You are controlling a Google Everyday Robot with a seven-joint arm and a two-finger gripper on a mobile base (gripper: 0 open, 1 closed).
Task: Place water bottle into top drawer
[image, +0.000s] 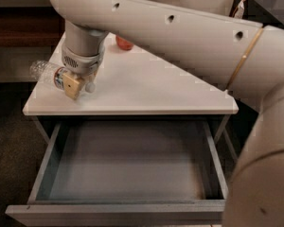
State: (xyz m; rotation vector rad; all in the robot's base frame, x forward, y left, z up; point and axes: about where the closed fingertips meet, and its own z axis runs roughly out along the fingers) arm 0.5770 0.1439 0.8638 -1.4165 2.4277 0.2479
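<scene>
The water bottle [43, 72] lies on its side in my gripper [75, 84], its clear body sticking out past the left edge of the white tabletop [146, 86] and its pale cap [90, 86] pointing right. The gripper's tan fingers [72, 85] are closed around the bottle's neck end, near the tabletop's front left corner. The top drawer [118, 213] is pulled wide open below the tabletop, and its grey inside is empty. It lies in front of and below the gripper.
A red soda can [124, 43] stands at the back of the tabletop, mostly hidden behind my arm [180, 32]. My arm spans the upper right of the view. Dark floor lies left of the cabinet.
</scene>
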